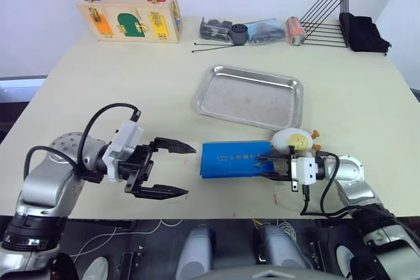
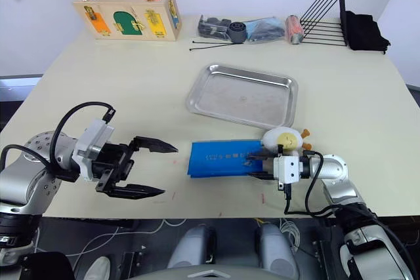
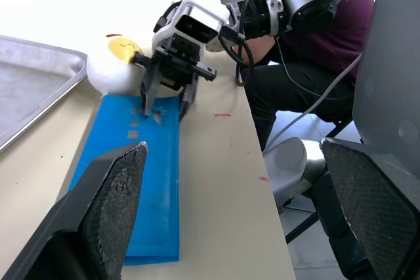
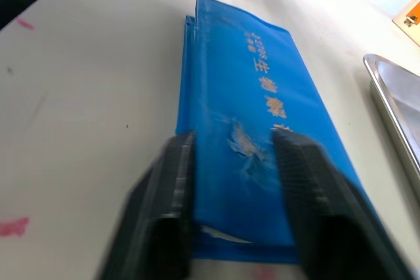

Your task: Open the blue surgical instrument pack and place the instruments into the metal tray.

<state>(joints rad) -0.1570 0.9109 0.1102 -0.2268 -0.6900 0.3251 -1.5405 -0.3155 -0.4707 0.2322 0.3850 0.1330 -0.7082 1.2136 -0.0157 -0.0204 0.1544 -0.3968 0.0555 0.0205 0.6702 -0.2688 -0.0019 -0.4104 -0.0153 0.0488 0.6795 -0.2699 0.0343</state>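
I see the blue pack [image 1: 237, 159] lying flat and shut on the tabletop [image 1: 131, 83], just in front of the empty tray [image 1: 249, 96]. My right gripper [image 1: 270, 166] is closing its fingers on the pack's right end, one over the top and one by the front edge. My left gripper [image 1: 172, 170] is off to the left, fingers wide open, holding nothing. A white plush toy [image 1: 291, 140] touches the pack's far right corner.

A robot test lab: a pale bench [image 1: 131, 83] against white walls, strewn with a latch-board toy box [image 1: 130, 18] and wire rack [image 1: 325, 14].
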